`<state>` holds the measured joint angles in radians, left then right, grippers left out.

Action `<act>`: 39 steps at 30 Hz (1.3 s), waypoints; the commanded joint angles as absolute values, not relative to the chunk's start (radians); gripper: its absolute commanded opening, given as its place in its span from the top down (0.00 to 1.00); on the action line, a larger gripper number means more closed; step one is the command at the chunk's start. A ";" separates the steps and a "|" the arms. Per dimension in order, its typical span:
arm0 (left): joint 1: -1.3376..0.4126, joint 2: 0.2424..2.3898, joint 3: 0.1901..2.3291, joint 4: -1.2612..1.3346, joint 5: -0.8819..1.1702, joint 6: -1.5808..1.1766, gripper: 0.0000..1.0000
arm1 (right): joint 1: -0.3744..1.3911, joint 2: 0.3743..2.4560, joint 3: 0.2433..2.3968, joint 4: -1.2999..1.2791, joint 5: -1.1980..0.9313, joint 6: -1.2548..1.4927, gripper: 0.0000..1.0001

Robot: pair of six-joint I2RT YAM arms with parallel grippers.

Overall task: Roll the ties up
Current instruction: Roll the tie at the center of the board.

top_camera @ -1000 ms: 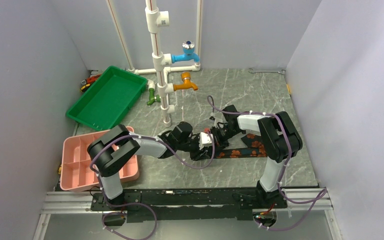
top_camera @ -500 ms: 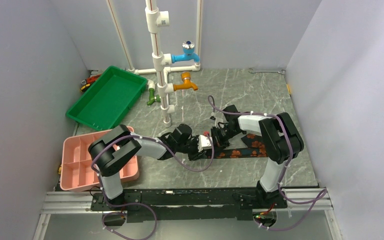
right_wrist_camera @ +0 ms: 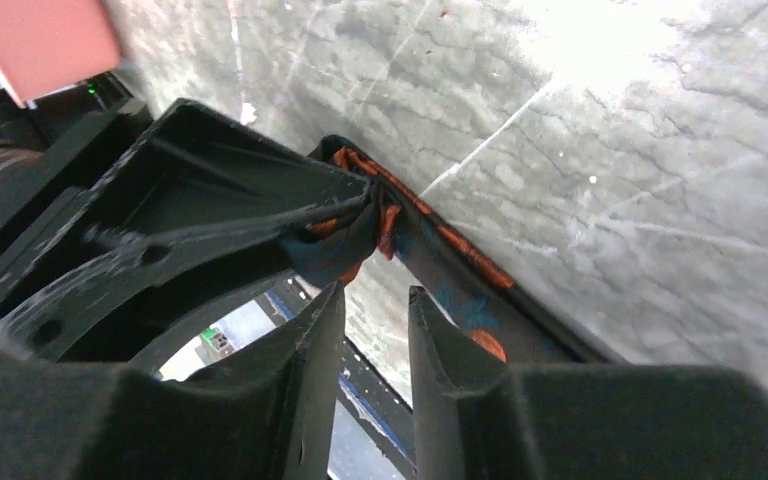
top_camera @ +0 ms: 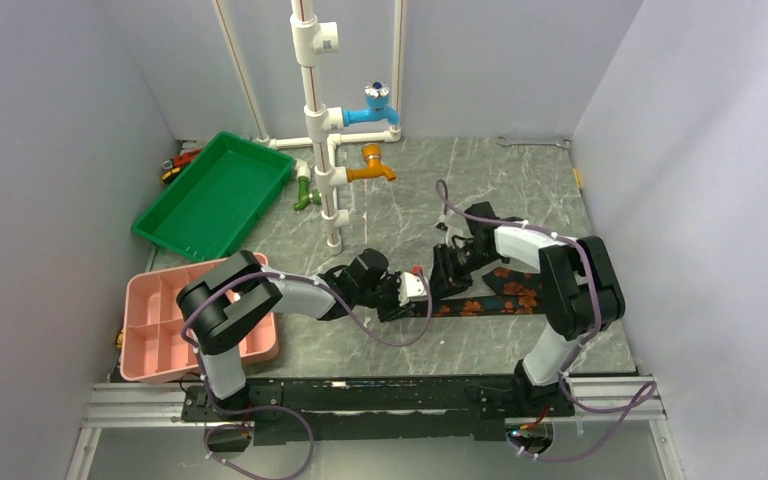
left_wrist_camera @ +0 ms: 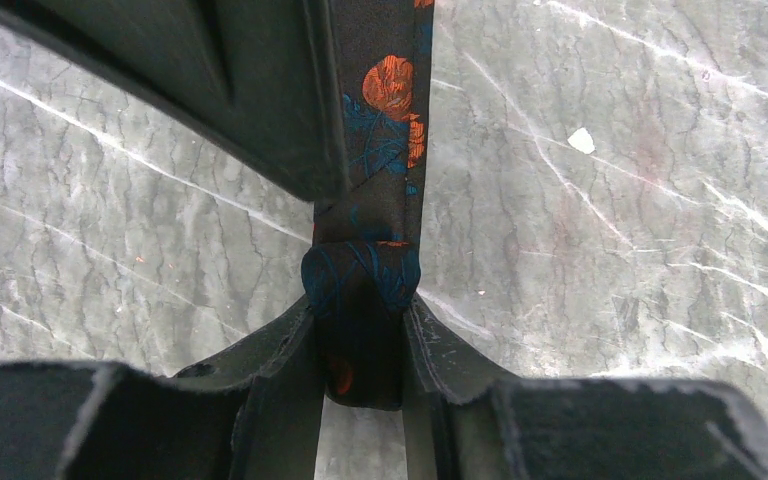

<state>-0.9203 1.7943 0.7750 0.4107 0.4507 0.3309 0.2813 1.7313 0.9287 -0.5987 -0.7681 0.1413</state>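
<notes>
The tie [top_camera: 487, 303], black with orange-red flowers, lies flat on the grey marbled table to the right of centre. Its left end is wound into a small roll [left_wrist_camera: 360, 285]. My left gripper [left_wrist_camera: 360, 325] is shut on that roll, one finger on each side, and the flat strip [left_wrist_camera: 378, 150] runs away from it. In the top view the left gripper [top_camera: 415, 290] sits at the tie's left end. My right gripper [right_wrist_camera: 370, 305] is open just beside the roll [right_wrist_camera: 345, 245], with nothing between its fingers. From above, the right gripper [top_camera: 444, 278] points down at the left one.
A green tray [top_camera: 215, 195] stands at the back left. A pink compartment box [top_camera: 160, 330] sits near the left arm's base. A white pipe stand [top_camera: 330, 170] with coloured taps rises behind the grippers. A wrench [top_camera: 535, 142] lies at the back right.
My right gripper has opened, let go of the tie's rolled end and drawn back slightly to the right. The left gripper has closed on the roll.
</notes>
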 commanded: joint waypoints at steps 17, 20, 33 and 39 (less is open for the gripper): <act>-0.925 1.864 0.797 0.181 0.407 0.322 0.64 | 0.320 1.759 0.917 -0.530 -0.878 0.173 0.61; -0.926 1.865 0.799 0.182 0.410 0.316 0.64 | 0.321 1.778 0.925 -0.544 -0.860 0.149 0.76; -0.908 1.794 0.715 0.346 0.466 0.268 0.29 | 0.316 1.804 0.933 -0.579 -0.704 0.084 1.00; -0.890 1.749 0.609 0.581 0.487 0.247 0.21 | 0.316 1.826 0.943 -0.587 -0.628 0.064 1.00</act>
